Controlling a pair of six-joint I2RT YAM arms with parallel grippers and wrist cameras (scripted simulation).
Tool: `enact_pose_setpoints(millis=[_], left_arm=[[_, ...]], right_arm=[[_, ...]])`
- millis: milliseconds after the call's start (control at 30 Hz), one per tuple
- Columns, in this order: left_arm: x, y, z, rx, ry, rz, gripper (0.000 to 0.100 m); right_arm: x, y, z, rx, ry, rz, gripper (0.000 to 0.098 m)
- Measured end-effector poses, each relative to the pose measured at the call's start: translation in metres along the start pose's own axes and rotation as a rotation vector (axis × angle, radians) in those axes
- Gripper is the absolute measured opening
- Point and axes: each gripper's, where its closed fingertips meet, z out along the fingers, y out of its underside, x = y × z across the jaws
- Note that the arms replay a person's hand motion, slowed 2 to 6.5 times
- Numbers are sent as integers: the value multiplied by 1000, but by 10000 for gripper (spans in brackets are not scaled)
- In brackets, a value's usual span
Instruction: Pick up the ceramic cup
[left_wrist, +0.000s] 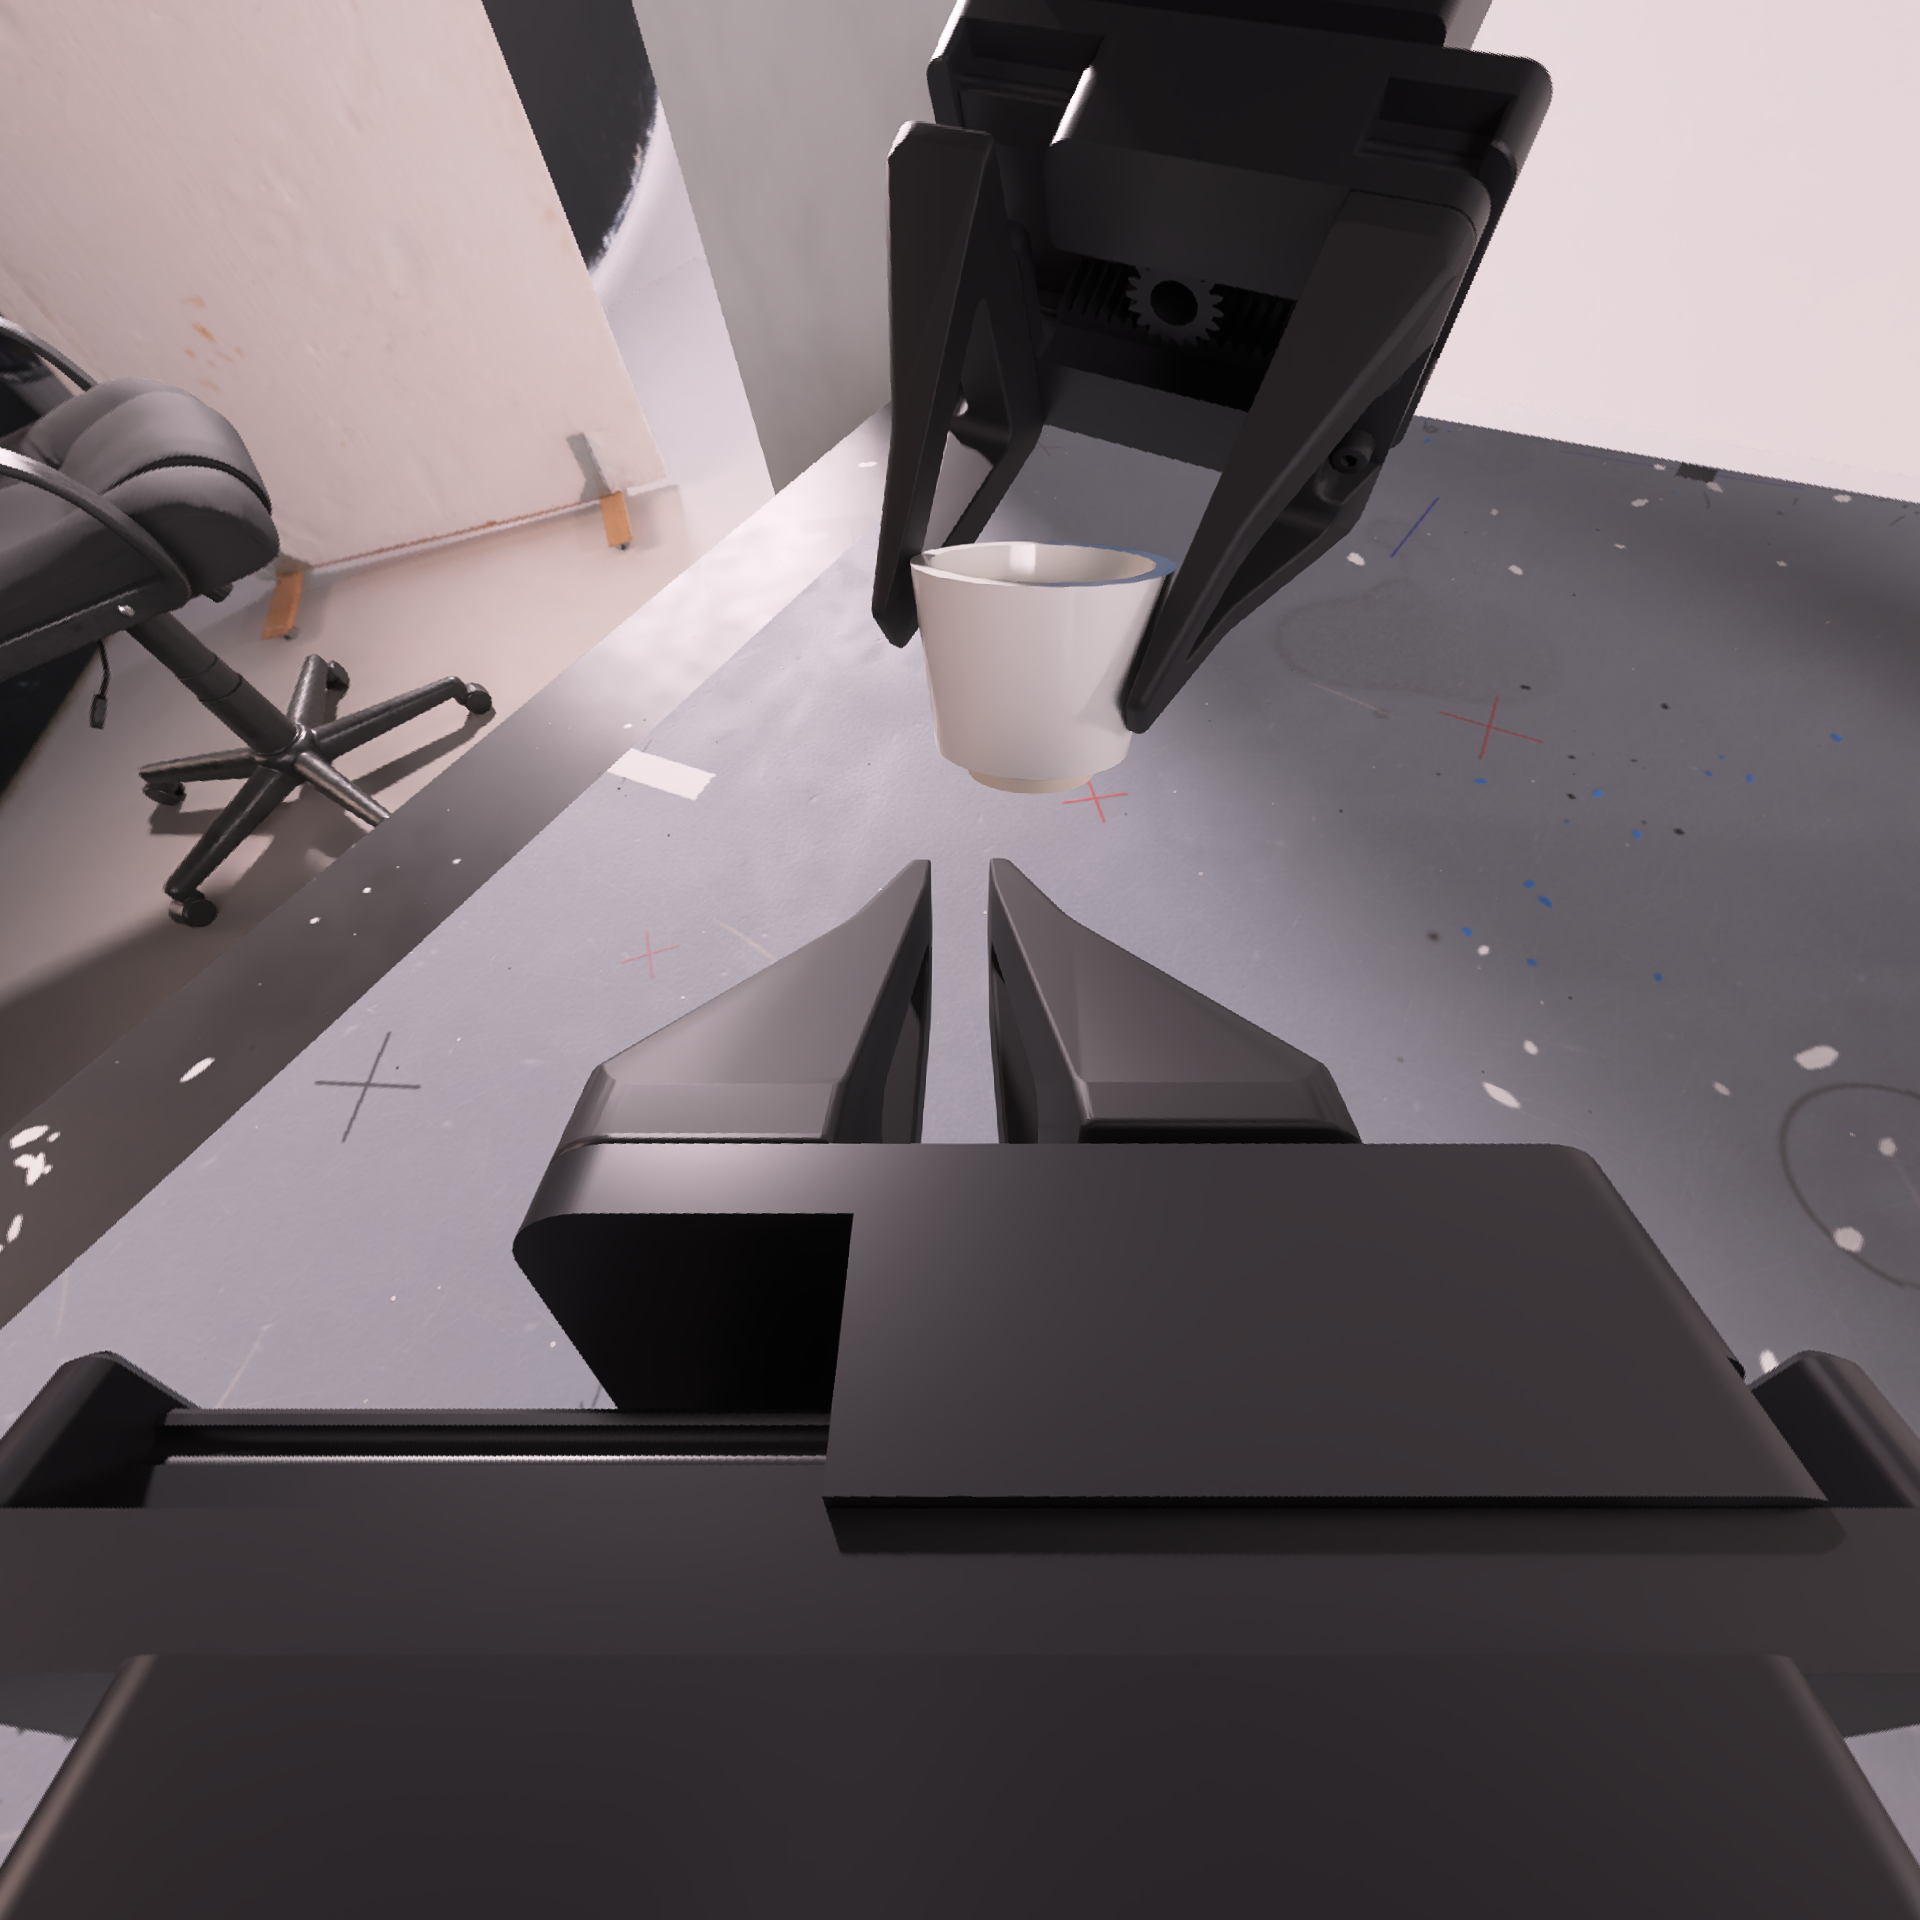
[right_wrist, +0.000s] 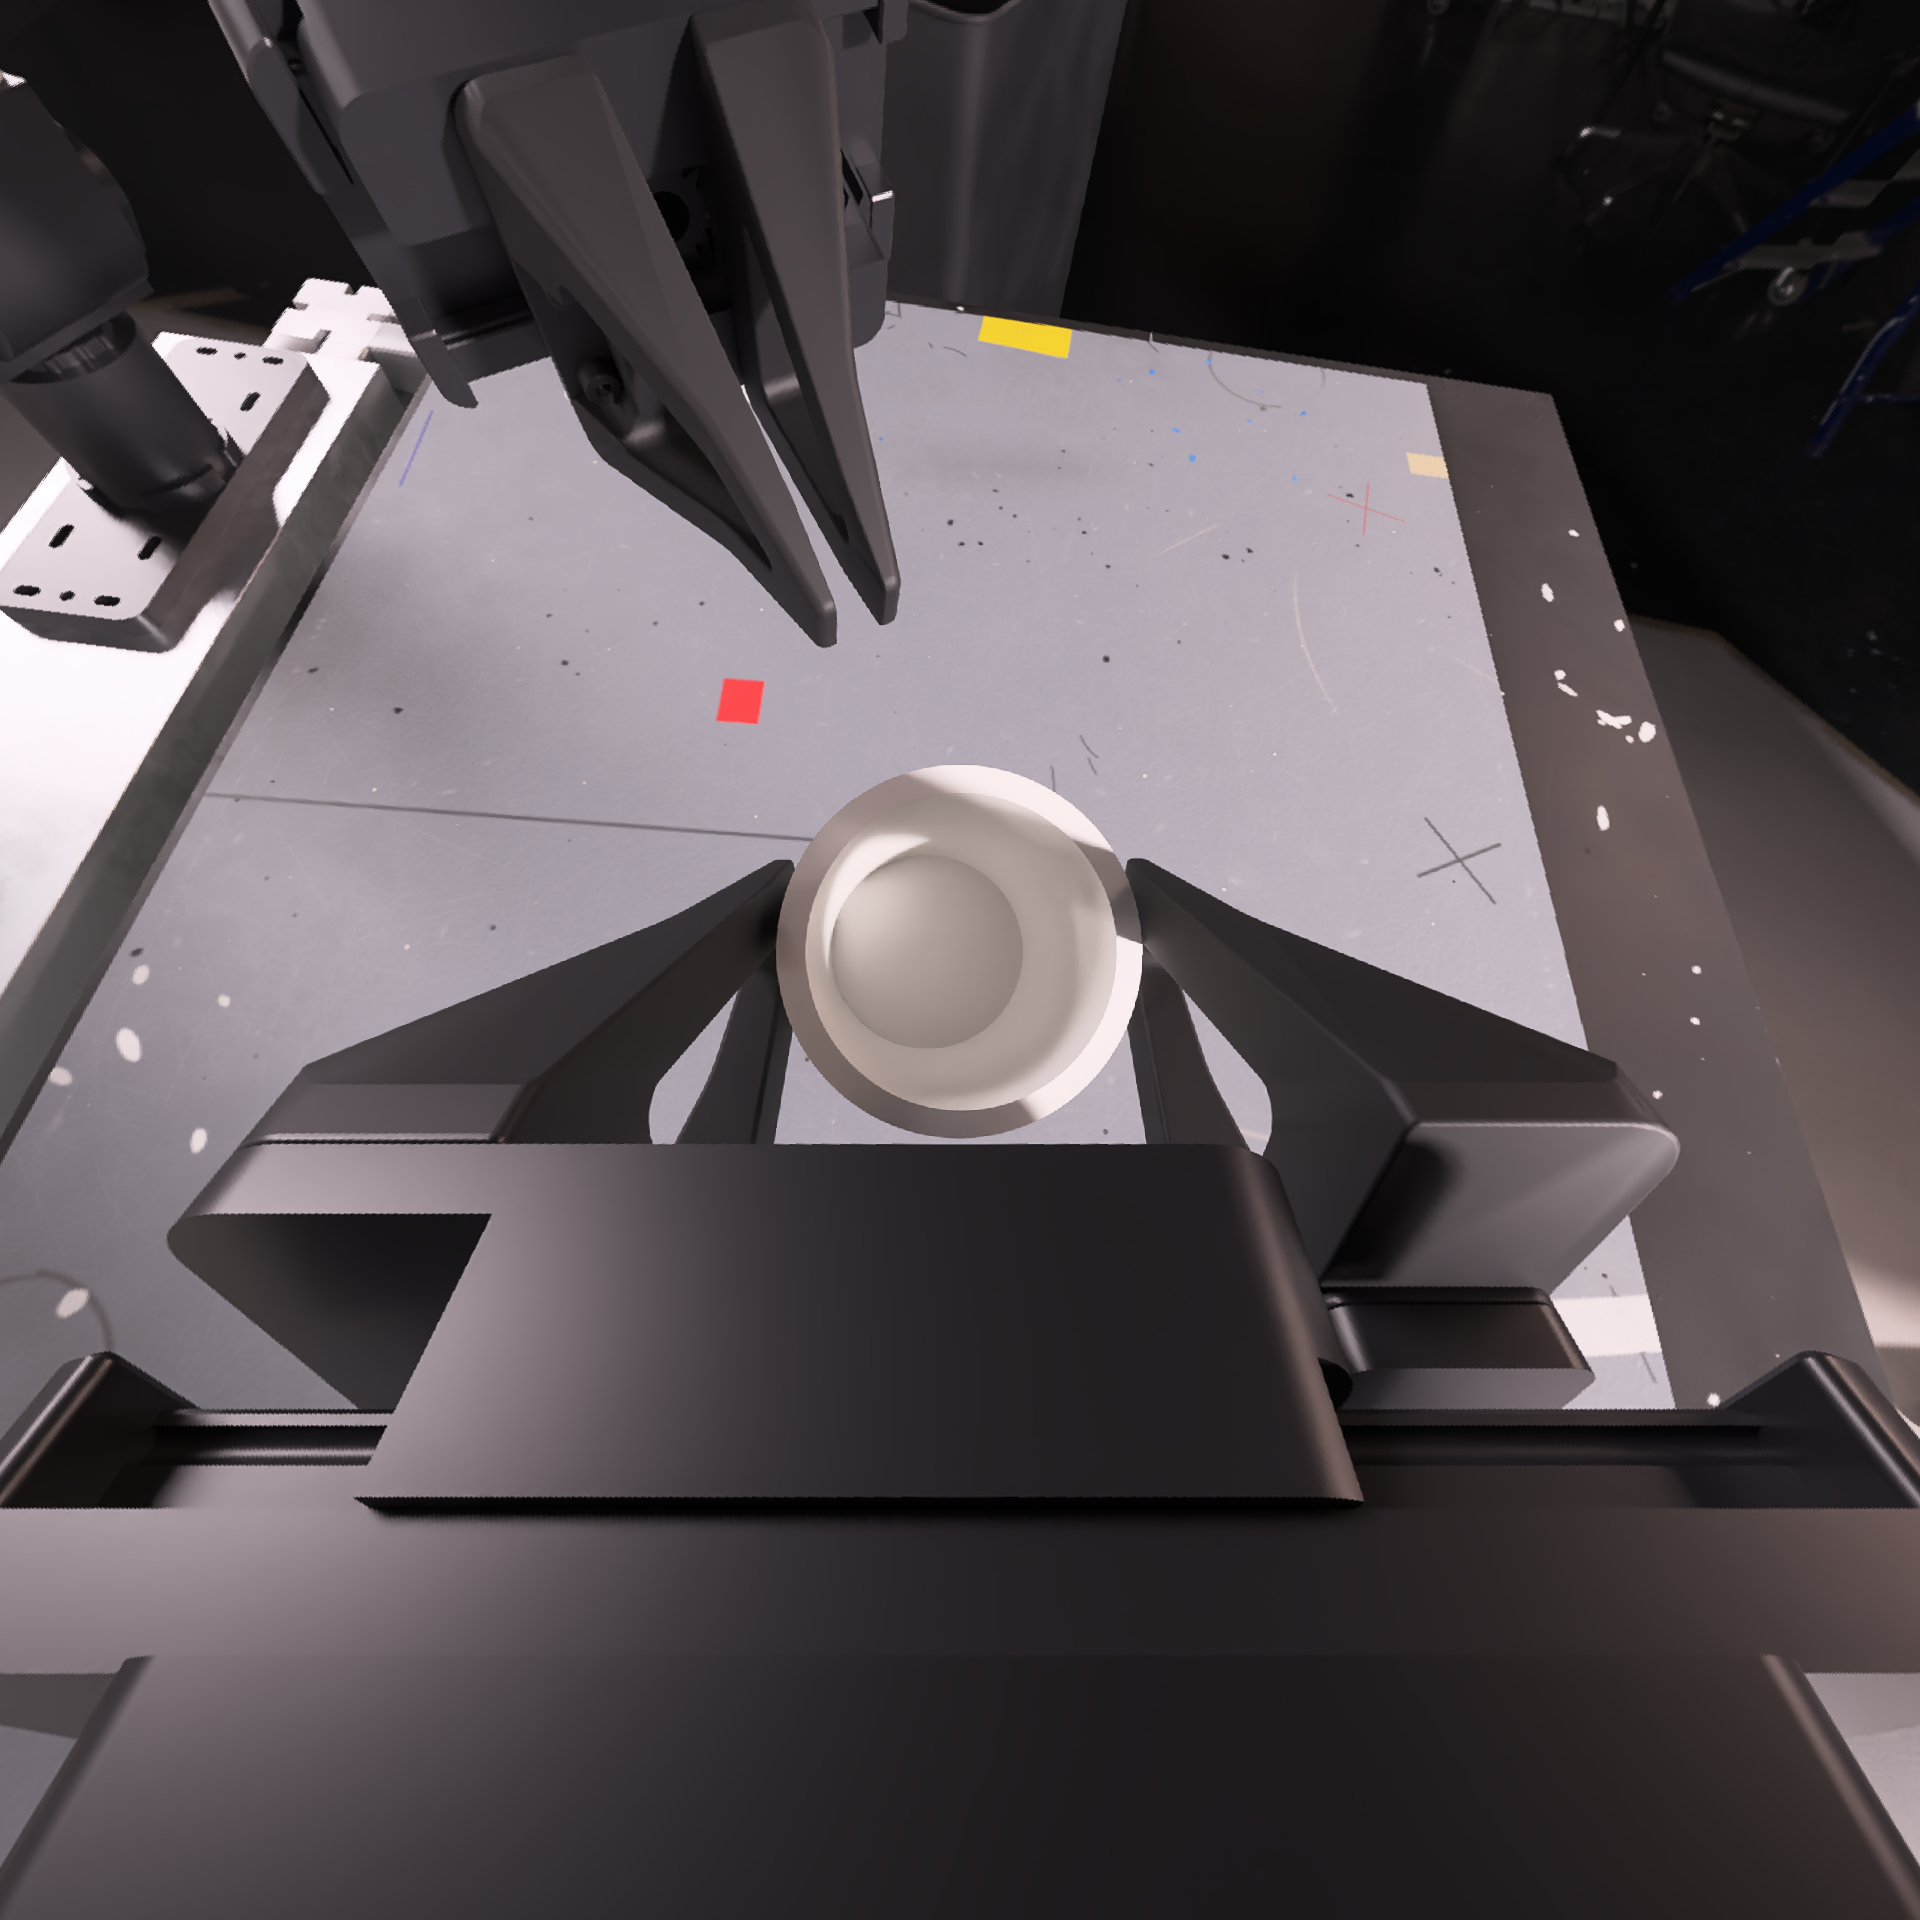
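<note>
Gripping the small white ceramic cup (right_wrist: 956, 951) between my right gripper (right_wrist: 956, 914) fingers, I have one black fingertip (right_wrist: 764, 904) pressed against the rim on one side and its partner touching the opposite wall, jaws spread just to the cup's width. Looking straight down from my right wrist, I see right into the round, pale bowl of the cup, mouth up, sitting upright in my hold. From my left wrist the same cup (left_wrist: 1029, 665) shows side-on: it tapers down to a little foot ring, and that foot hangs clear of the grey speckled tabletop (left_wrist: 1558, 935), with a small red cross mark (left_wrist: 1096, 800) on the surface just beside and below it. The cup is off the table, up in the air, pinched near its rim by my right gripper (left_wrist: 1023, 665) coming down from above.

My left gripper (left_wrist: 961, 883) is near, low and pointing toward the cup, its two dark fingers drawn almost together with only a thin slit between them, holding nothing. In the right wrist view those narrow left fingers (right_wrist: 831, 613) hang over the table beyond the cup, well apart from it, above a flat red square (right_wrist: 740, 700) on the surface. A yellow rectangle (right_wrist: 1023, 338) lies at the far edge. Off the table's side stands a black wheeled office chair (left_wrist: 156, 540).
</note>
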Motion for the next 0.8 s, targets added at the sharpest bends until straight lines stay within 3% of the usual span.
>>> enact_pose_setpoints(millis=[800], left_arm=[[-7,0,9,-14,-86,-2,95]], right_arm=[[11,2,-2,-17,-11,-14,519]])
